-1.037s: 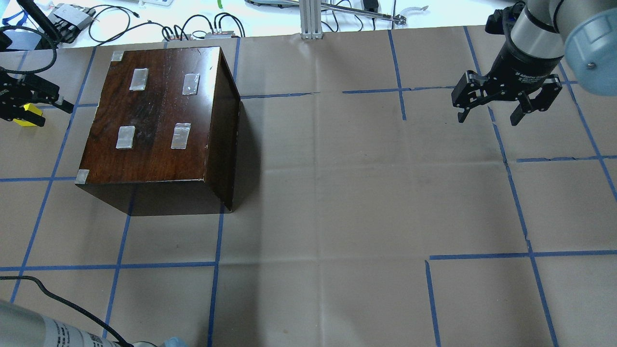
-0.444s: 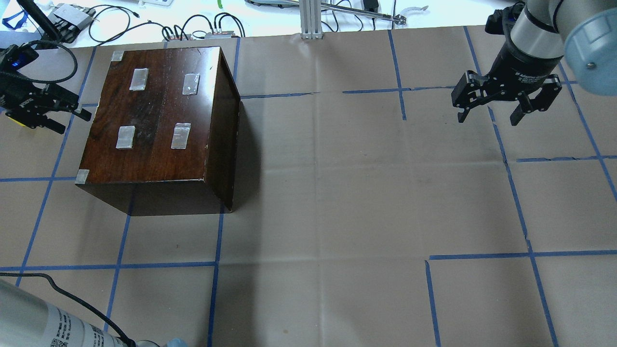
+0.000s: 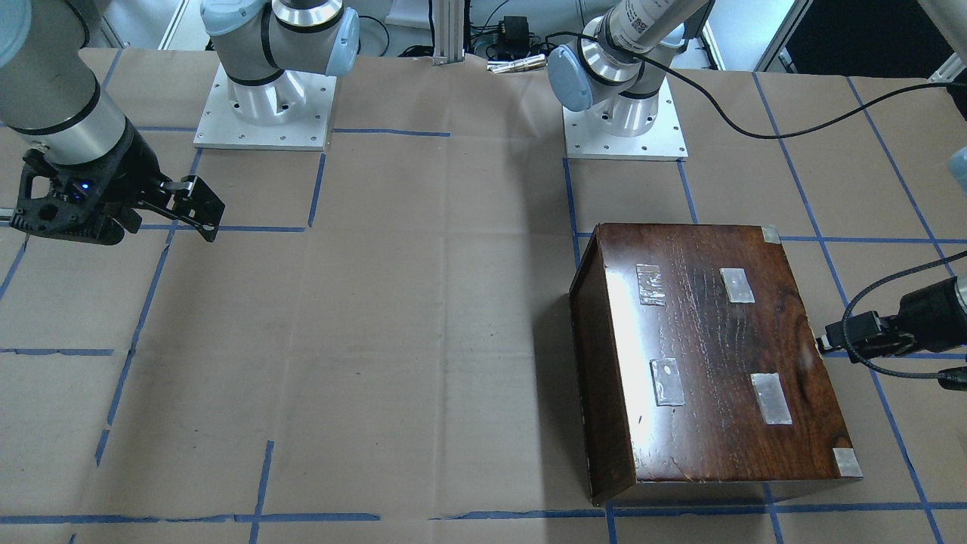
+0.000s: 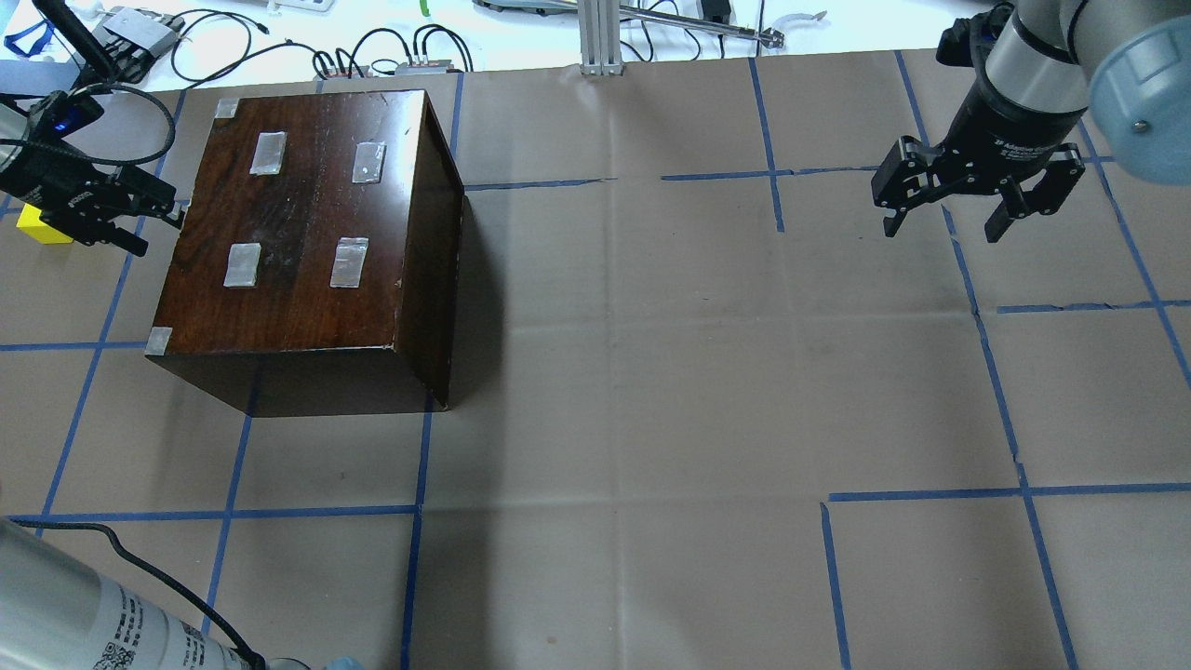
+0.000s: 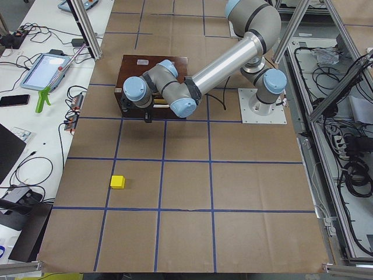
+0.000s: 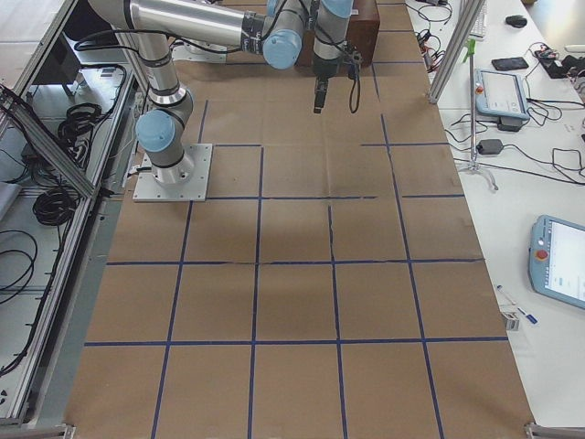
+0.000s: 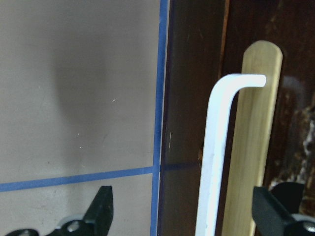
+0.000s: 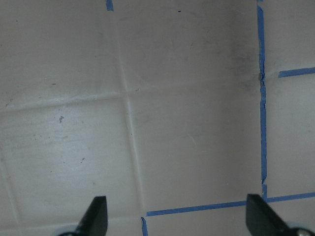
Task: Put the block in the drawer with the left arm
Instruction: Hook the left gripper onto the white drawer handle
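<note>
Both jaws gape wide, empty: the left arm's [image 5: 221,61] by the box's [image 4: 307,233] left side, the block [image 4: 42,226] farther left; the right arm's [image 4: 1023,65] far right.

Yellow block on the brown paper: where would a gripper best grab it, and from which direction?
Pinch two opposite side faces of the block, coming straight down from above. It is a small cube lying flat on the paper, apart from the wooden box, so probably any pair of sides works.
</note>
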Tool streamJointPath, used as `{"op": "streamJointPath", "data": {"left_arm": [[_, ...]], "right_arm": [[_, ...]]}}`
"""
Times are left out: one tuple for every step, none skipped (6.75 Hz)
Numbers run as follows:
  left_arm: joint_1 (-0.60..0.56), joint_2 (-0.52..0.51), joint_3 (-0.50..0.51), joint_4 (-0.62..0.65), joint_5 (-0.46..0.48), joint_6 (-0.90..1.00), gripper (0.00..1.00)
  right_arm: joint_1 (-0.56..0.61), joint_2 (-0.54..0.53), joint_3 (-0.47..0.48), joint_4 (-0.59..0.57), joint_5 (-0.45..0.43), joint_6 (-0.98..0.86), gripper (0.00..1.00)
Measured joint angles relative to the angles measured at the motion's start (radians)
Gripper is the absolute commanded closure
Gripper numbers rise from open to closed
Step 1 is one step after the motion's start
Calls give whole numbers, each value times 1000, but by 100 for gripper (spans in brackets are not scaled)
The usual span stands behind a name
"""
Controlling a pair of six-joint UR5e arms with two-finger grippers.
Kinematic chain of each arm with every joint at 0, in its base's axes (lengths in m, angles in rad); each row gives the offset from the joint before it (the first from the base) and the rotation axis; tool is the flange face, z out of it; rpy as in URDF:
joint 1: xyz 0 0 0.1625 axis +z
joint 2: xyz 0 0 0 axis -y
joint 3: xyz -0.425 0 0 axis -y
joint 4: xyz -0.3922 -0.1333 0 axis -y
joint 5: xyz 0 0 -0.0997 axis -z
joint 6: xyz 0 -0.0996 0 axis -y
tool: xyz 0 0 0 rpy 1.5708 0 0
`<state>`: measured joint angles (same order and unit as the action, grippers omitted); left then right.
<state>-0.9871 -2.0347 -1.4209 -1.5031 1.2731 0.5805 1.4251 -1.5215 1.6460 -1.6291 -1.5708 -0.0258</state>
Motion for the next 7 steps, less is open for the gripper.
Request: {"op": "streamJointPath", "data": {"left_arm": [[0, -9, 1, 5, 0, 1, 2], [1, -21, 3, 11, 1, 0, 2], [1, -27, 7, 15, 2, -1, 2], [1, -31, 8, 17, 3, -1, 2], [1, -36, 8, 21, 3, -2, 2], [1, -46, 8, 24, 2, -3, 2], [1, -51, 8, 25, 3, -3, 2]], "right_arm": [[0, 0, 0, 0, 0, 0, 0], [0, 0, 0, 0, 0, 0, 0], [0, 0, 0, 0, 0, 0, 0], [0, 0, 0, 0, 0, 0, 0], [0, 0, 0, 0, 0, 0, 0], [0, 0, -1, 0, 0, 0, 0], [0, 0, -1, 0, 0, 1, 0]]}}
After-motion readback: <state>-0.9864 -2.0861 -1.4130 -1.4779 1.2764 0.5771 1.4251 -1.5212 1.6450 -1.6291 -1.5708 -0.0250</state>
